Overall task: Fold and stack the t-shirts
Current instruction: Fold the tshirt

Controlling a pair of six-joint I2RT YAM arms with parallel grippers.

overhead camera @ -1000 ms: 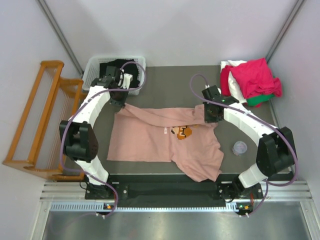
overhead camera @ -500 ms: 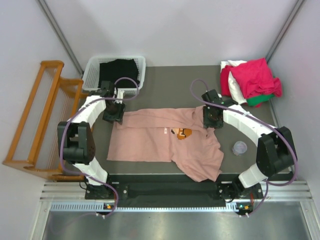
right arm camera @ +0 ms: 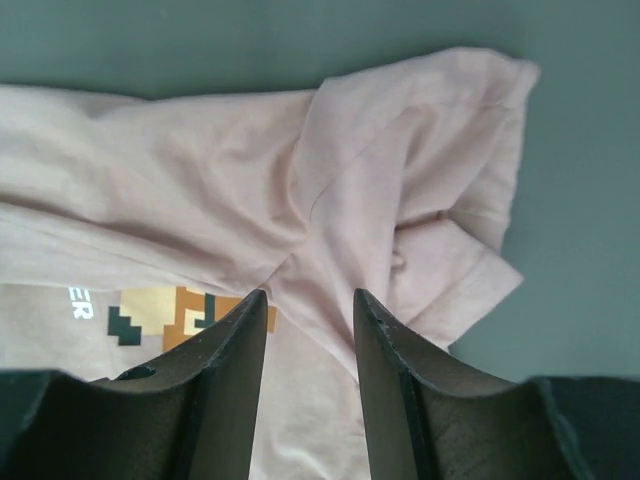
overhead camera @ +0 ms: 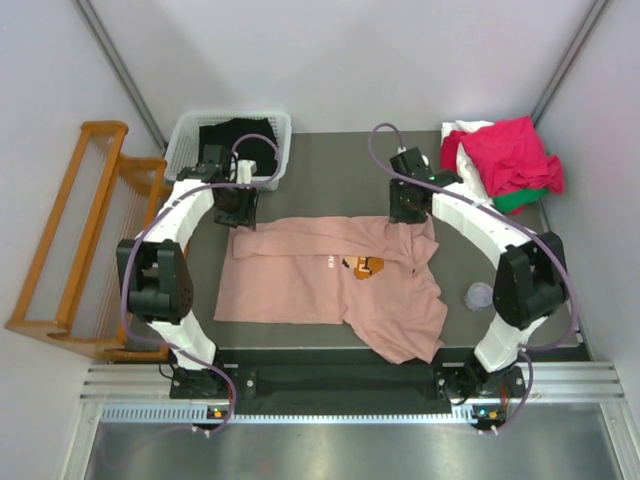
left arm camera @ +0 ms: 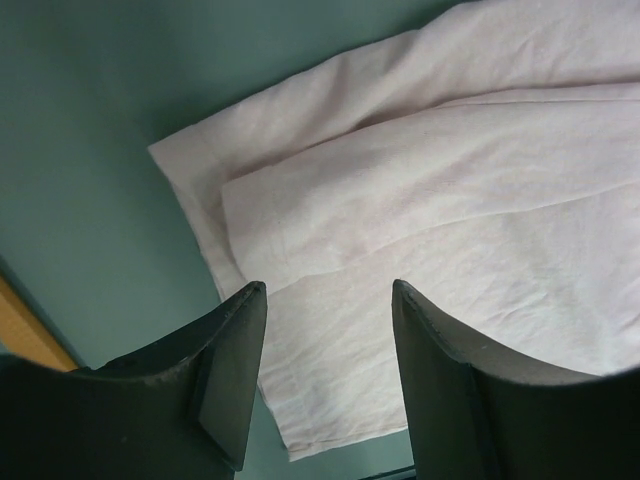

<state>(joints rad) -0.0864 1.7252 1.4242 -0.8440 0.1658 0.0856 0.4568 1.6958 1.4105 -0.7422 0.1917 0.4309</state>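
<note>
The dusty-pink t-shirt (overhead camera: 330, 275) lies spread on the dark table, its far part folded over toward me, the pixel-art figure (overhead camera: 365, 265) showing. My left gripper (overhead camera: 237, 207) is open and empty just above the shirt's far left corner (left arm camera: 330, 210). My right gripper (overhead camera: 405, 205) is open and empty above the bunched far right sleeve (right arm camera: 440, 200); the print shows at lower left in the right wrist view (right arm camera: 165, 315). A pile of crimson-pink (overhead camera: 515, 155), white (overhead camera: 462, 135) and green (overhead camera: 520, 200) shirts sits at the back right corner.
A white basket (overhead camera: 190, 135) holding dark cloth stands at the back left. A wooden rack (overhead camera: 75, 240) stands left of the table. A small clear round lid (overhead camera: 481, 296) lies right of the shirt. The shirt's near right corner hangs over the table's front edge (overhead camera: 300, 355).
Both grippers have let go of the shirt's far edge, and the right one has drawn back toward the rear of the table. The folded far edge now lies flat on the shirt.
</note>
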